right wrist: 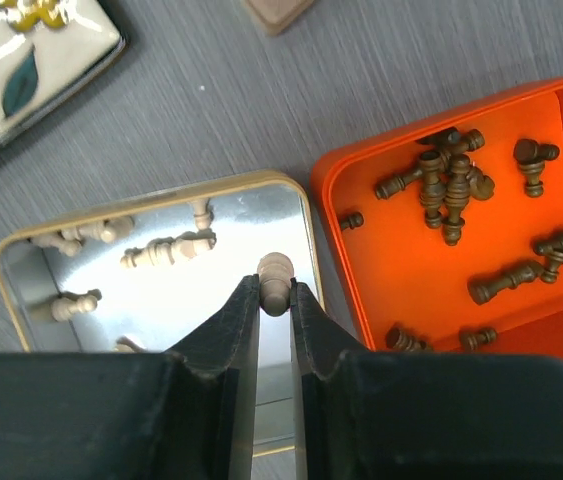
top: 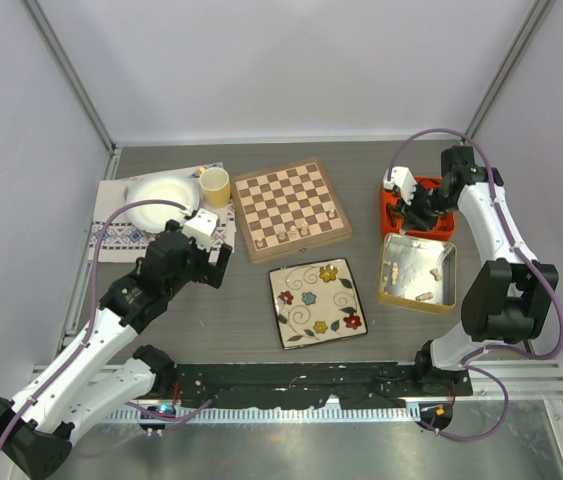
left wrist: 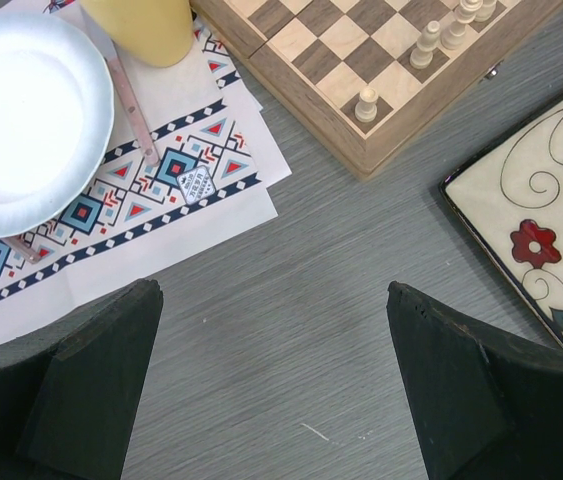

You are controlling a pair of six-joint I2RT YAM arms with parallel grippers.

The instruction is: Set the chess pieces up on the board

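Note:
The board (top: 291, 208) lies at the back centre, with a few pale chess pieces (top: 301, 230) along its near edge; the left wrist view shows that corner (left wrist: 361, 140) and a pale pawn (left wrist: 366, 103). My right gripper (right wrist: 275, 290) is shut on a pale chess piece (right wrist: 275, 272) over the back edge of a gold-rimmed tin (right wrist: 151, 190), where more pale pieces (right wrist: 166, 250) lie. Dark pieces (right wrist: 446, 185) lie loose in the orange box (right wrist: 411, 290) beside it. My left gripper (left wrist: 271, 292) hangs open over bare table left of the board, holding nothing.
A square floral plate (top: 318, 300) sits in front of the board. A white paper plate (top: 161, 200), a yellow cup (top: 215, 186) and a patterned placemat (top: 111, 235) are at the back left. The tin (top: 418, 270) and orange box (top: 441, 228) stand at the right.

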